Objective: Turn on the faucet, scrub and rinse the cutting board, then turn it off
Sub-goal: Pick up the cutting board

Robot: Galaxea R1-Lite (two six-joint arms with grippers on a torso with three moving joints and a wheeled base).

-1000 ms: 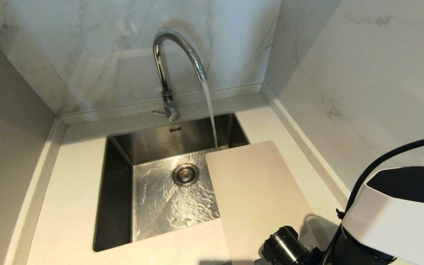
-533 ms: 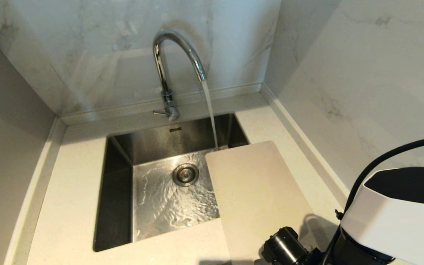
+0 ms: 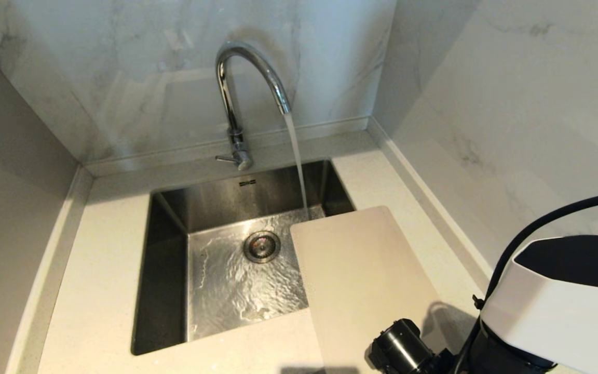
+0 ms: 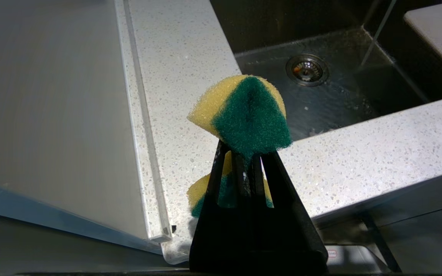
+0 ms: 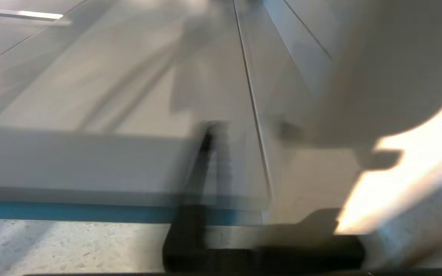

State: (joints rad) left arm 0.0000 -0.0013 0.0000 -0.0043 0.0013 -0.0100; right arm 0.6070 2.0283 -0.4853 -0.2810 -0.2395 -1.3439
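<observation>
The chrome faucet (image 3: 249,72) is running, and its stream (image 3: 296,161) falls into the sink just past the far edge of the cutting board (image 3: 361,275). The cream board lies flat over the sink's right rim and the counter; one corner also shows in the left wrist view (image 4: 439,34). My right arm (image 3: 553,301) reaches in at the board's near end. My right gripper (image 5: 248,165) is smeared in its wrist view. My left gripper (image 4: 246,153), low at the counter's front left, is shut on a yellow and green sponge (image 4: 248,111).
The steel sink (image 3: 164,259) has a round drain (image 3: 261,245) and rippling water on its floor. The faucet's thin lever (image 3: 225,158) sticks out to the left at its base. Marble walls close in the speckled counter (image 3: 96,270) at the back and right.
The cutting board's far edge has slid a little toward me, out from under the stream. The water keeps running. The faucet and lever have not moved.
</observation>
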